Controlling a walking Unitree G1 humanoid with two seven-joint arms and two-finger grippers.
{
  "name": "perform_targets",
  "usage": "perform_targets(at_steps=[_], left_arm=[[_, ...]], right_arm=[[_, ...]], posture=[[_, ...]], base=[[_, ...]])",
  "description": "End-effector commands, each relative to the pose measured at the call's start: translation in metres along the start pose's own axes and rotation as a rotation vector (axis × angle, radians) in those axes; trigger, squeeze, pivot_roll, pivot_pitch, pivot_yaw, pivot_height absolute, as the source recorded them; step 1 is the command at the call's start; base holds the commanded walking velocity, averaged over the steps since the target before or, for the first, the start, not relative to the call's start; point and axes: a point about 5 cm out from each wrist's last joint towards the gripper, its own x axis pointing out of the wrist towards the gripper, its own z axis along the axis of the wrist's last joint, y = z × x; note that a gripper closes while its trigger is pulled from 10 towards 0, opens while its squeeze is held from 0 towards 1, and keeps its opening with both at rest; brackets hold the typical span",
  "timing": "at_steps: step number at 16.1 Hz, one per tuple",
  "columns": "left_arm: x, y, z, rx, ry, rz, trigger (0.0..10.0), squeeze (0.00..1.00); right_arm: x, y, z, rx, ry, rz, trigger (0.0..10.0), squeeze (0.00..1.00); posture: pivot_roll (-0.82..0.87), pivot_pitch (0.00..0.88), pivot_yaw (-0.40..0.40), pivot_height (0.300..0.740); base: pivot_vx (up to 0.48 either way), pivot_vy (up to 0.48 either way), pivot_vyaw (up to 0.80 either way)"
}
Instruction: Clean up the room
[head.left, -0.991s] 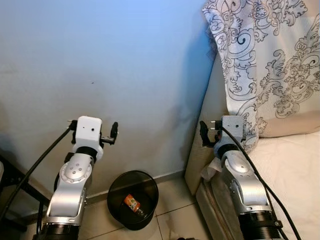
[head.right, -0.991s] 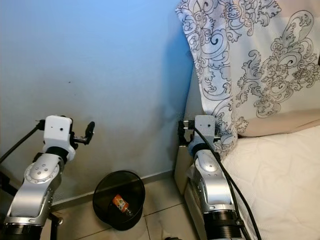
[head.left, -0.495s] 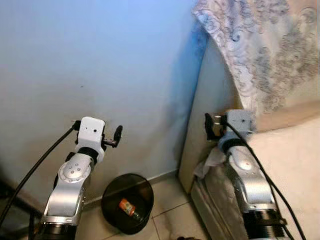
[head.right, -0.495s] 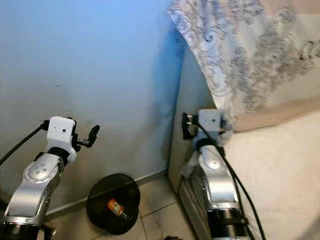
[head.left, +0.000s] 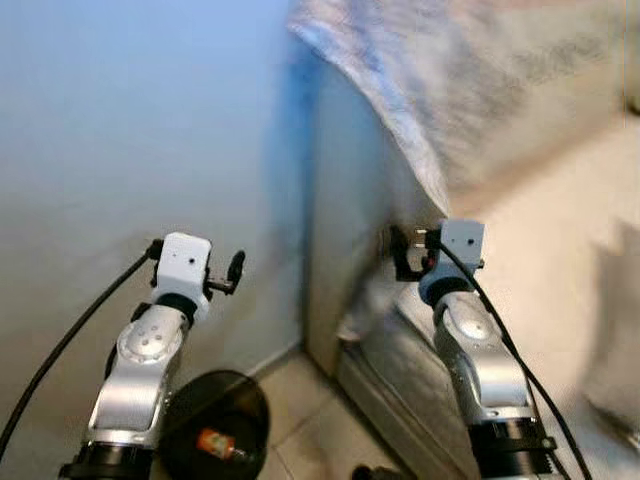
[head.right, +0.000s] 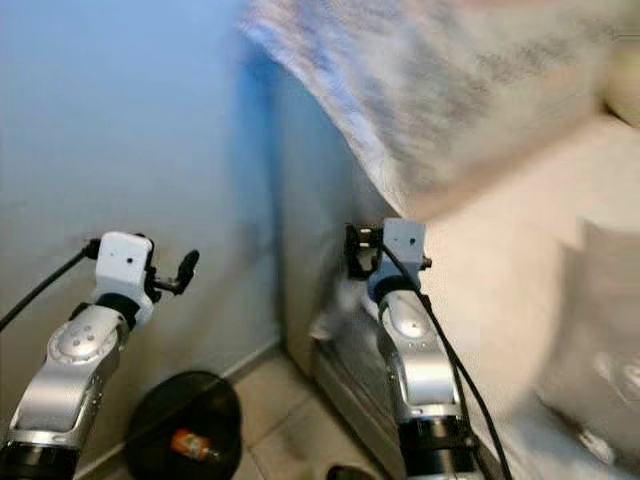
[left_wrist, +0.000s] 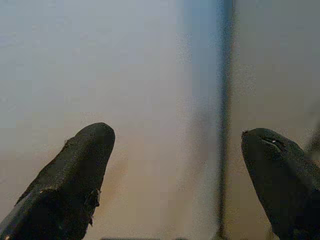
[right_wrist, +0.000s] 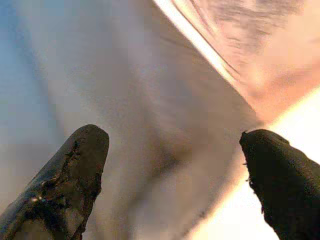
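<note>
A black round bin (head.left: 250, 400) stands on the tiled floor against the blue wall, low on my left, with a small orange item (head.left: 212, 441) lying inside. Both arms are raised in front of me. My left gripper (left_wrist: 175, 140) faces the wall near the bed's corner, open, nothing between its fingers. My right gripper (right_wrist: 175, 142) is open and empty too, facing the bed's pale side panel (head.left: 340, 230). A patterned blanket (head.left: 450, 90) hangs over the bed's head end, blurred.
The bed's cream mattress (head.left: 560, 250) takes up the right side, with a blurred grey cushion-like shape (head.right: 600, 340) at far right. A pale crumpled bit of cloth (head.left: 365, 315) sticks out at the mattress corner. Tiled floor (head.left: 300, 420) lies between bin and bed.
The whole picture has swung: wall and bin slid left and more of the bed came into view, so the camera turned right. Both arms hold the same raised pose.
</note>
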Motion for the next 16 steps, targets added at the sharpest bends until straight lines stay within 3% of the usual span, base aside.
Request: perform_targets(at_steps=[1, 7, 16], left_arm=[[-0.001, 0.004, 0.002, 0.021, -0.006, 0.003, 10.0, 0.01], [-0.001, 0.003, 0.001, 0.020, -0.004, 0.000, 10.0, 0.01], [-0.003, -0.007, 0.001, -0.008, -0.007, -0.081, 10.0, 0.00]], right_arm=[[0.001, -0.001, 0.007, 0.008, -0.021, 0.000, 10.0, 1.00], [0.001, 0.006, 0.007, -0.006, -0.005, 0.063, 10.0, 1.00], [0.000, -0.001, 0.011, -0.019, -0.066, -0.002, 10.0, 1.00]], posture=[[0.09, 0.000, 0.010, 0.740], [0.10, 0.000, 0.009, 0.740], [0.10, 0.000, 0.009, 0.740]], base=[[0.000, 0.000, -0.78], [0.000, 0.000, -0.78], [0.000, 0.000, -0.78]])
